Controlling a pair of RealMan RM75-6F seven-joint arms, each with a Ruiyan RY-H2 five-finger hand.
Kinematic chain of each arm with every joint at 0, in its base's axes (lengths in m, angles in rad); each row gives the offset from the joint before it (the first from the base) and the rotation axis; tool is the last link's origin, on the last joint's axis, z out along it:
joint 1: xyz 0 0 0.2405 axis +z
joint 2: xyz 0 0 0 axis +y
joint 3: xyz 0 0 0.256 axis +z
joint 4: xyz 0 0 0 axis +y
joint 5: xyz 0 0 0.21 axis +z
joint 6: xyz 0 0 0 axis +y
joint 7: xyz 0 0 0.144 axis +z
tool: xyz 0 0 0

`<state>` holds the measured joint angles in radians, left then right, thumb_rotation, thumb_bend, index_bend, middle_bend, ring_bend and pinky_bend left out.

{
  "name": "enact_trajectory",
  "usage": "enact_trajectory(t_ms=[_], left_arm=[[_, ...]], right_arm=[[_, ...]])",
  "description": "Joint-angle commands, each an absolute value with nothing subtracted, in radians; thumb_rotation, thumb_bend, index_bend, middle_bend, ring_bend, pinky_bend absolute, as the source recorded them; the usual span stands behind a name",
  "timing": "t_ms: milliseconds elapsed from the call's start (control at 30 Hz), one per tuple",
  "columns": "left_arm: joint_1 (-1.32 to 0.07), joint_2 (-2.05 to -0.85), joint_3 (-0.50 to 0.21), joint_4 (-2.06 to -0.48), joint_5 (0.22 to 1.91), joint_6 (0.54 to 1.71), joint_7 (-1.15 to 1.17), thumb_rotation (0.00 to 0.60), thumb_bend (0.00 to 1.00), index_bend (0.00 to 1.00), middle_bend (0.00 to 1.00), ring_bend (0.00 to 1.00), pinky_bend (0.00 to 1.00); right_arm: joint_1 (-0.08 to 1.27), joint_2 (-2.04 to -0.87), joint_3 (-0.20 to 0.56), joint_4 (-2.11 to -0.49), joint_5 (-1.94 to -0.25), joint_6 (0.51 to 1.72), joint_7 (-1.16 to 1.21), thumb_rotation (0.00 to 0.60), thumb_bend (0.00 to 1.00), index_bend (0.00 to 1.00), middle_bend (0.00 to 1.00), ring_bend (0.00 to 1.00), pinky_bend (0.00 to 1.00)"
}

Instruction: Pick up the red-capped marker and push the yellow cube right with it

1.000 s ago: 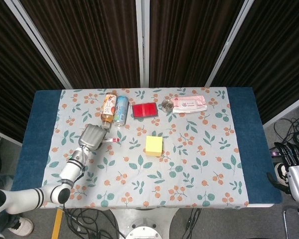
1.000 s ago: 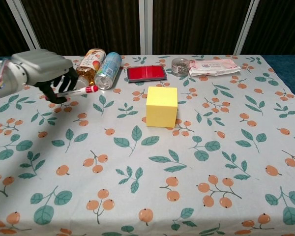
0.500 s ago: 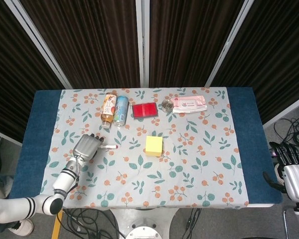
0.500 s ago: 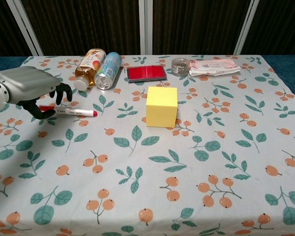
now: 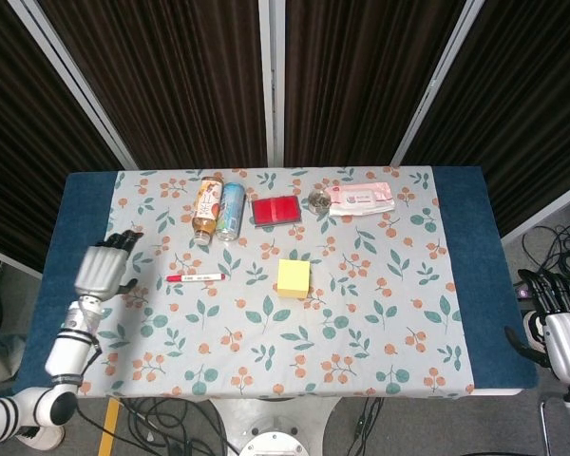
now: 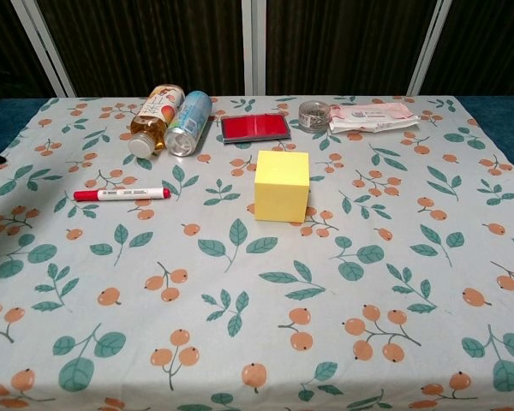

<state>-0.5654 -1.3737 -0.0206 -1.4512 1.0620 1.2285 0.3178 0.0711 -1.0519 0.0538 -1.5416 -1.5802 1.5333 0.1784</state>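
Both hands hold nothing. Left hand (image 5: 103,270), grey with dark fingers spread, hovers at the cloth's nine o'clock edge, apart from the slim white red-capped marker (image 6: 122,194), which lies flat at nine o'clock of the matte yellow cube (image 6: 281,184). Right hand (image 5: 562,323) hangs off the table's four o'clock corner; its fingers are apart.

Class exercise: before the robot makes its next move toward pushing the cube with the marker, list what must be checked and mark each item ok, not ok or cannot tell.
1. Red-capped marker held by a hand: not ok; it lies flat on the cloth.
2. Left hand free to grasp: ok; fingers apart, holding nothing.
3. Yellow cube upright, nothing touching it: ok.
4. Cloth right of the cube free of things: ok.
5. Bottle and can apart from the marker: ok.
6. Right hand out of the way: ok; off the table's right edge.
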Motion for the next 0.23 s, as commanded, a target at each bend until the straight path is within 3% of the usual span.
enact_trajectory(t_ms=[33,233], left_arm=[[-0.433,-1.306,-0.005,-1.39,1.156,1.361,0.176,0.6,0.18,0.2,0.26,0.19,0.32],[-0.324,-1.234,0.022,-1.446,1.209,1.452,0.107,0.6,0.17,0.21,0.26,0.19,0.3]], right_arm=[[0.074,-1.054,0.055,-1.541,-1.58,1.531,0.174,0.6,0.2,0.0,0.09,0.0,0.0],[0.078,-1.052,0.055,-1.556,-1.583,1.528,0.153,0.6,0.2,0.0,0.07,0.0,0.0]])
